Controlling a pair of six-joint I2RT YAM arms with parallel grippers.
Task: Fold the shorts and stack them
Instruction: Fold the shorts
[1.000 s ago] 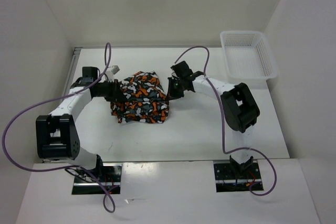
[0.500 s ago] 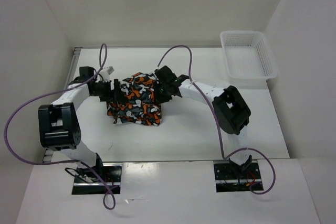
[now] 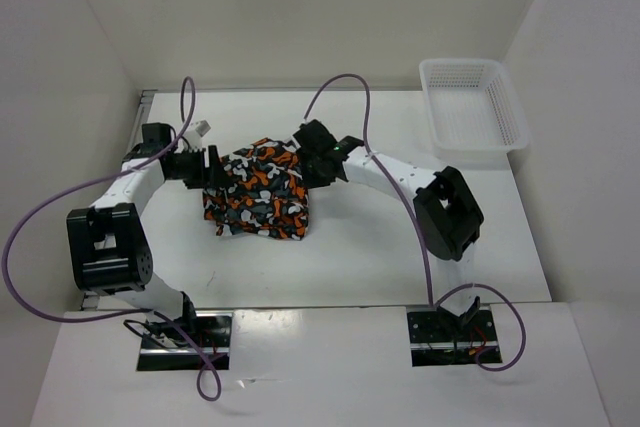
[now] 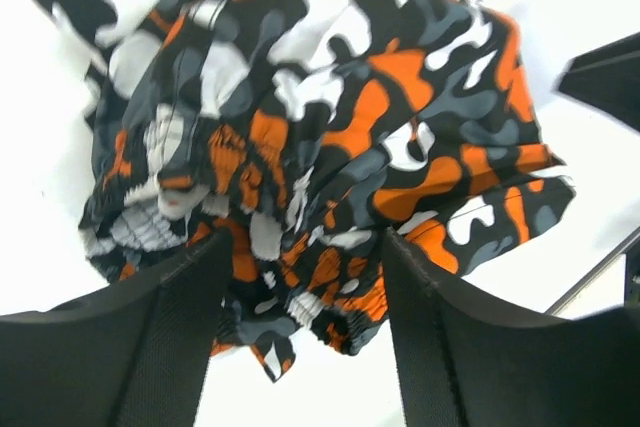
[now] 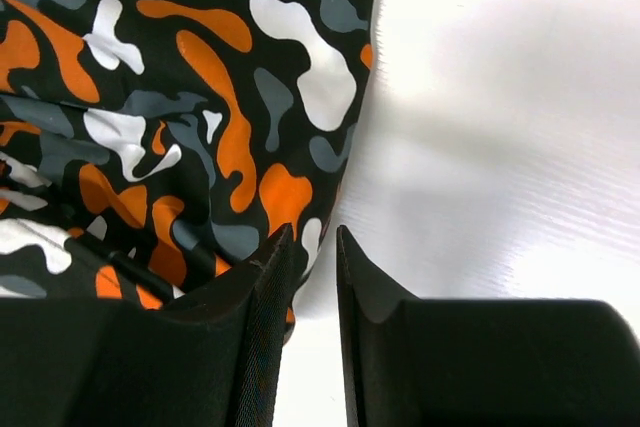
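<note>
The camouflage shorts (image 3: 258, 192) lie bunched and folded on the white table (image 3: 380, 247), between my two grippers. My left gripper (image 3: 210, 172) sits at their left edge. In the left wrist view it (image 4: 305, 242) is open wide, and the elastic waistband of the shorts (image 4: 330, 97) lies loose just ahead of the fingers (image 4: 150, 337). My right gripper (image 3: 312, 162) is at the shorts' upper right edge. In the right wrist view it (image 5: 312, 237) stands slightly open, with the shorts' (image 5: 180, 97) hem beside its left fingertip and bare table showing through the gap.
A white mesh basket (image 3: 470, 112) stands at the back right corner. White walls close in the table on the left, back and right. Purple cables loop above both arms.
Both grippers were shut at the shorts' sides; they shifted left with the cloth, then their jaws parted. The shorts now lie a little further left.
</note>
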